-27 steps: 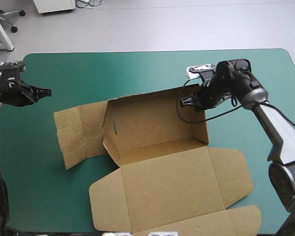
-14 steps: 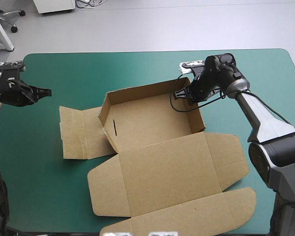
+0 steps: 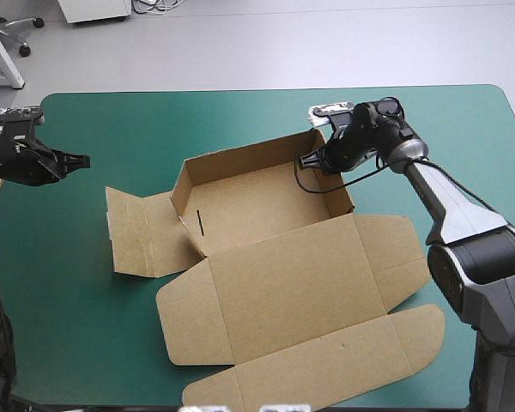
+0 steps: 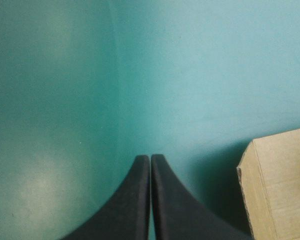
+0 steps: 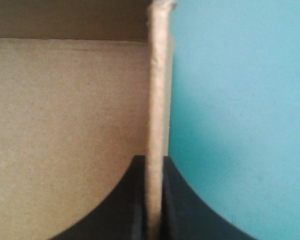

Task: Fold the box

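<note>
Right gripper (image 3: 313, 163) clamped on box (image 3: 257, 202) right wall (image 3: 342, 196), far corner. Since earlier: box dragged left, swung, walls squarer, tray forming. Box mid-cover (image 3: 154, 120), lid (image 3: 300, 283) flat. Left gripper (image 3: 81, 160) fingers together, idle, well left of box.

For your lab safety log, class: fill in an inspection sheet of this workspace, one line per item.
surface: teal-green cover, smooth.
job's things: box, far and side walls raised; lid and left flap flat.
clutter: nothing seen.
grippers: right gripper shut on the box's right wall, near its far corner; left gripper shut, empty, over the cover left of the box.
cables: black cable along the right arm, looped at its wrist; white cables on the floor beyond the table.
surroundings: grey floor, white cabinet and a chair base beyond the table.
</note>
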Robot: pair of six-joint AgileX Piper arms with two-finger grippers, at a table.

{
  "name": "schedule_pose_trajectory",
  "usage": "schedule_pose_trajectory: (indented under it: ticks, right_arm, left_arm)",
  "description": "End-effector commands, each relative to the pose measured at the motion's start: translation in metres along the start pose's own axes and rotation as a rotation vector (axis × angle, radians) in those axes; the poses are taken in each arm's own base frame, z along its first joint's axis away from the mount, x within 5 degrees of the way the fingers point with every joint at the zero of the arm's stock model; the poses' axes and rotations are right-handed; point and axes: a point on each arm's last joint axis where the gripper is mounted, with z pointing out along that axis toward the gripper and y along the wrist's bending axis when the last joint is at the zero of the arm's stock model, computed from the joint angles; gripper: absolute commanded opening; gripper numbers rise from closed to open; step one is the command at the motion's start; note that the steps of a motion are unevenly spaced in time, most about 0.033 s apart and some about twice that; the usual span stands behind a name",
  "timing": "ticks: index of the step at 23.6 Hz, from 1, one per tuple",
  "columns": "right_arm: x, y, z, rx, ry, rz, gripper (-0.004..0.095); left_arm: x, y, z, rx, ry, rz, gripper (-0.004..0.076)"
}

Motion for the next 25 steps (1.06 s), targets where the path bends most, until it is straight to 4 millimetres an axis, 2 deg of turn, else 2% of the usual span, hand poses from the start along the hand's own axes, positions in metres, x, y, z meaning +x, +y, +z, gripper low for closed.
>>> schedule_pose_trajectory:
  ticks: [1,5,7,14,17,19,23,25]
  right_arm:
    - [-0.012,0.002,-0.03,0.012,-0.123,-0.059,-0.001]
    - [-0.009,0.002,-0.028,0.007,-0.092,-0.062,0.006]
    - [-0.006,0.004,-0.027,-0.011,-0.062,-0.068,0.0136]
    - [-0.002,0.005,-0.031,-0.02,0.006,-0.091,0.0506]
    - [-0.008,0.007,-0.045,-0.023,-0.006,-0.098,0.052]
    - [-0.018,0.011,-0.067,-0.026,-0.044,-0.107,0.0519]
    - [-0.026,0.015,-0.098,-0.017,-0.109,-0.084,0.0518]
    - [-0.025,0.015,-0.102,-0.012,-0.113,-0.063,0.0518]
  left_arm:
    - [-0.01,-0.003,-0.023,-0.001,-0.105,-0.005,-0.0004]
    - [-0.01,-0.004,-0.023,0.002,-0.106,-0.007,-0.0004]
    - [-0.011,-0.005,-0.023,0.015,-0.11,-0.001,-0.0004]
    - [-0.011,-0.007,-0.023,0.034,-0.113,-0.001,-0.0004]
    - [-0.011,-0.007,-0.023,0.034,-0.113,-0.001,-0.0004]
    - [-0.011,-0.007,-0.023,0.034,-0.113,-0.001,-0.0005]
    - [-0.011,-0.007,-0.023,0.034,-0.113,-0.001,-0.0005]
    - [-0.011,-0.006,-0.023,0.031,-0.112,0.001,-0.0005]
